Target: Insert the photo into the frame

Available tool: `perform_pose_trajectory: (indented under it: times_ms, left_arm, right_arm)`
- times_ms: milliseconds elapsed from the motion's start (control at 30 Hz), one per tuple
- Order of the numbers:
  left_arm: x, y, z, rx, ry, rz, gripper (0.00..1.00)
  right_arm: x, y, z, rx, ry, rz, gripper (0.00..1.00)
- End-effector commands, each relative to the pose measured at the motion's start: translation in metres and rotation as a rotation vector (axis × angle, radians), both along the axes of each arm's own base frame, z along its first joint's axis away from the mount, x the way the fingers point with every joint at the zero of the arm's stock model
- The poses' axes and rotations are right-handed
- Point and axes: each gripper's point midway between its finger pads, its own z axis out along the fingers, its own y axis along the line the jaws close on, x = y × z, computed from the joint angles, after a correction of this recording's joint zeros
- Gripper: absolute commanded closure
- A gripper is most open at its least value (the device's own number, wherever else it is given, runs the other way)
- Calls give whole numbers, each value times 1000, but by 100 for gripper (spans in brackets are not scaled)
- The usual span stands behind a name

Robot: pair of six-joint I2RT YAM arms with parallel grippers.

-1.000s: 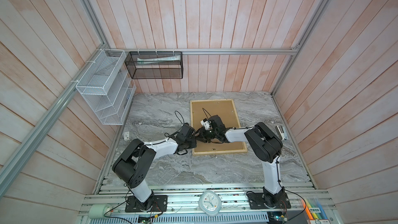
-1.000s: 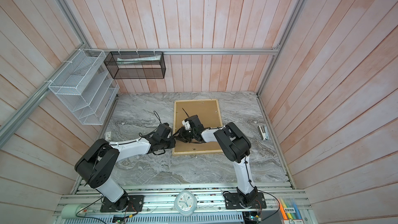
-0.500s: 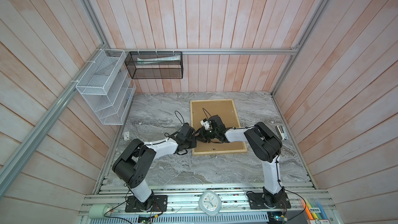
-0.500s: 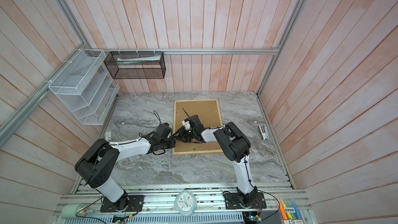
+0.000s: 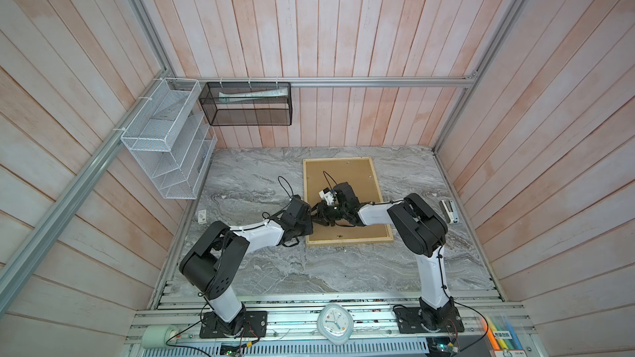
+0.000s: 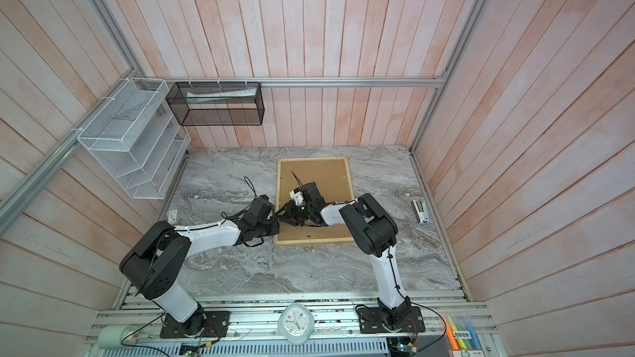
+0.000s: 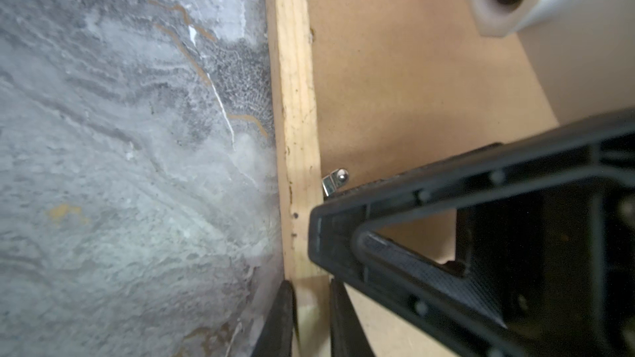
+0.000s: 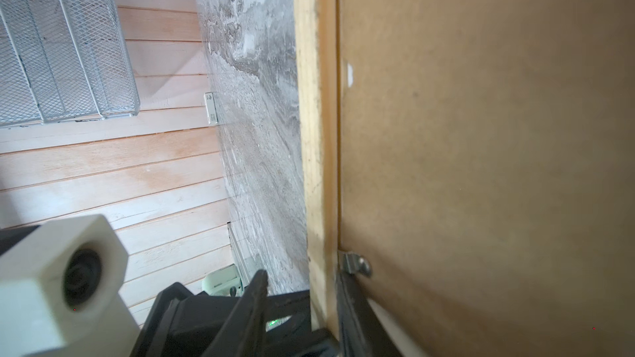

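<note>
**Item 1. Frame** (image 5: 350,241): pale wood, lying flat and back-up on the grey marbled desk (image 5: 343,269). In both top views it sits toward the desk's far side, a little right of centre. A brown backing board (image 5: 343,176) fills its opening, and whatever lies under the board is hidden.

**Item 2. My left fingers** (image 7: 278,321): pinching the frame's left slat (image 7: 295,115) toward its near end. One finger is outside against the desk side, the other inside over the board.

**Item 3. My right fingers** (image 8: 348,314): astride the same slat (image 8: 311,115), just beside my left ones, and spread.
- The outer finger stands clear of the wood, with desk showing between.
- The inner finger sits at the slat's inner edge, right by a small metal clip (image 8: 355,264). I think it touches the clip, though the wrist view is too soft to be sure.

**Item 4. Surroundings:**
- A white wire rack (image 5: 168,139) on the left wall.
- A black mesh basket (image 5: 245,104) on the back wall.
- A small white object (image 5: 448,211) near the desk's right edge, well apart from the frame.
- A white clock (image 5: 335,322) on the front rail between my two bases.
</note>
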Motion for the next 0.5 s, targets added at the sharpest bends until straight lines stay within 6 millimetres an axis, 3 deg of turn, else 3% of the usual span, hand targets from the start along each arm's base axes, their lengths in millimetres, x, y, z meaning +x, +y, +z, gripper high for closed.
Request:
perform_pose_trajectory:
  times_ms: [0,233,333,467]
  left_arm:
    - [-28,-23,-7,-50,74,-131,89]
    - [-8,4,-6,-18,68,-98,89]
    - [2,14,-5,17,57,-98,89]
    - [14,19,0,48,46,-107,89]
  right_arm:
    - [31,-14,-34,-109,-106,-79,63]
    - [23,-19,20,-85,-285,14,57]
    - [21,-37,38,-99,-332,7,53]
    - [31,-80,57,-151,-372,-55,51]
